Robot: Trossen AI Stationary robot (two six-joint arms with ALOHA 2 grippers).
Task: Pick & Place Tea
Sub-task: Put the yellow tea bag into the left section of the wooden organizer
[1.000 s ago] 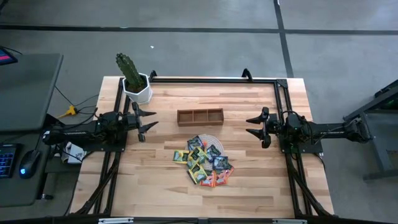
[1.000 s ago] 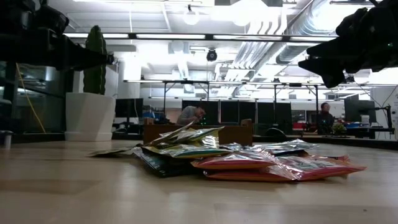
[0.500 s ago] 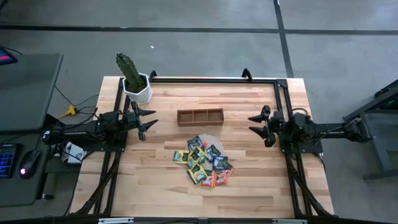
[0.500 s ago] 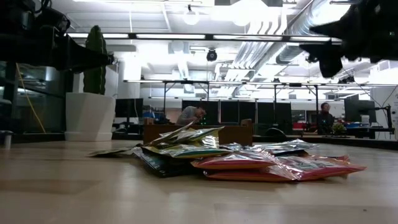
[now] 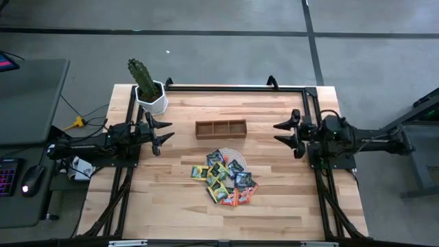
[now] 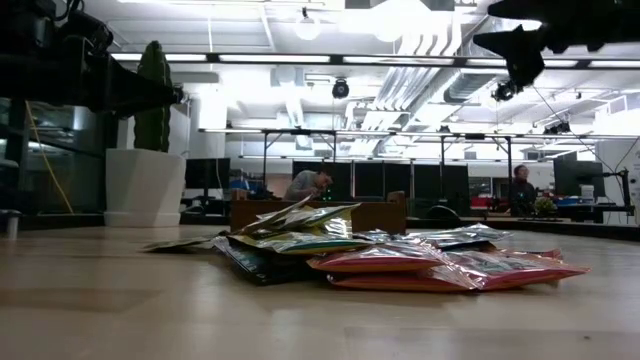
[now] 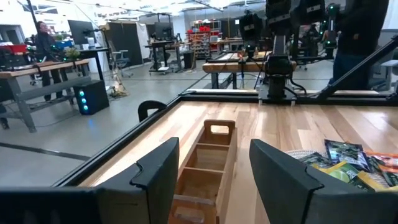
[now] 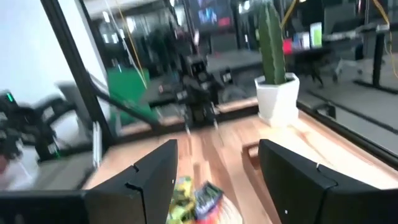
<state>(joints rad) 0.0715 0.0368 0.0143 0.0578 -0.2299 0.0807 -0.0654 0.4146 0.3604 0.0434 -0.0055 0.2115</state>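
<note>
Several small tea sachets point(image 5: 223, 180), yellow-green, dark and orange-red, lie in a loose overlapping pile near the table's middle, partly on a round pale mat point(image 5: 236, 150). In the low view the tea pile point(image 6: 385, 256) rests flat on the wood. My left gripper point(image 5: 166, 132) hovers open at the table's left, pointing level toward the middle; in its own view its fingers point(image 7: 163, 176) frame the wooden tray point(image 7: 208, 163). My right gripper point(image 5: 277, 133) hangs open at the right, high above the table point(image 6: 510, 42), with nothing between its fingers.
A brown three-compartment tray point(image 5: 221, 129) stands just beyond the pile. A potted cactus point(image 5: 147, 88) sits at the far left corner. A black frame point(image 5: 233, 88) runs along the table's far and side edges. Bare wood lies near the front edge.
My right gripper has risen well above the table, still pointing level and still open. The tea pile and my left gripper have kept their places.
</note>
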